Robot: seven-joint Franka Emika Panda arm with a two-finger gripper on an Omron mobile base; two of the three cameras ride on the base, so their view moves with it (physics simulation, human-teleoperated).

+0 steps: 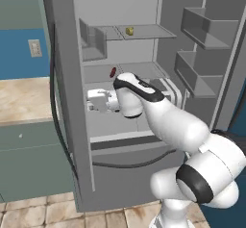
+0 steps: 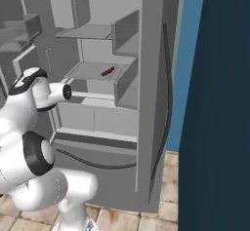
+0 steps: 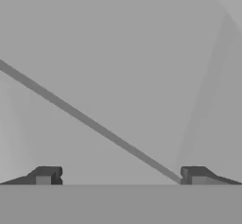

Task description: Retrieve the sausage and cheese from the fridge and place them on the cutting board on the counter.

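Inside the fridge (image 1: pixel 144 10), both doors swung wide, the arm reaches w/ its gripper (image 3: pixel 118 176) spread wide, nothing btwn the tips, aimed at bare grey wall crossed by one slanted edge. Sausage (image 1: pixel 112 71) lies on the middle shelf near its front edge, above & just behind the hand, w/ free shelf beside it. Cheese (image 1: pixel 129 31) sits on the upper shelf, well apart from the sausage.

Grey fridge (image 1: pixel 67 78), dark red sausage (image 1: pixel 112 71), apparently yellow cheese (image 1: pixel 129 31).
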